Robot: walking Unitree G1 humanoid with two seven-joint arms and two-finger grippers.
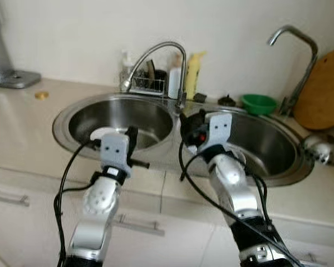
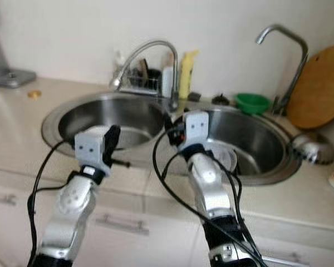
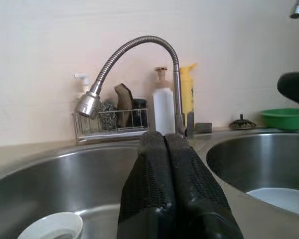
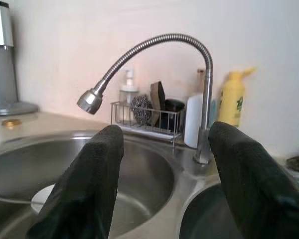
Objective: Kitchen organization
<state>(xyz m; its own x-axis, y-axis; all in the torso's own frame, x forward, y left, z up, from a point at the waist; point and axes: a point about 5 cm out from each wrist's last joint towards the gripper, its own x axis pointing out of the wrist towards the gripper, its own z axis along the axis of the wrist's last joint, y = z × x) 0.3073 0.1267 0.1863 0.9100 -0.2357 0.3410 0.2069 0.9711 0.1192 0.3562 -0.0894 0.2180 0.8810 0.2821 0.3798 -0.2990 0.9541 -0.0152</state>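
Yellow bottle [image 4: 232, 99] bears an unreadable green mark.

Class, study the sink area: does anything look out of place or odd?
A small gold coin-like disc lies loose on the counter left of the sinks, away from the other items. A white dish sits in the left basin. Nothing looks spilled or broken.

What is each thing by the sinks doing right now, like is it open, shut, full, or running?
Left tool: shut, holding nothing, over the left sink.
Right tool: open, holding nothing.
Flexible faucet: no water running.
Tall faucet: no water running.
Left sink: holds a white dish.
Right sink: holds a white plate.
Round wooden board: leaning against the wall.
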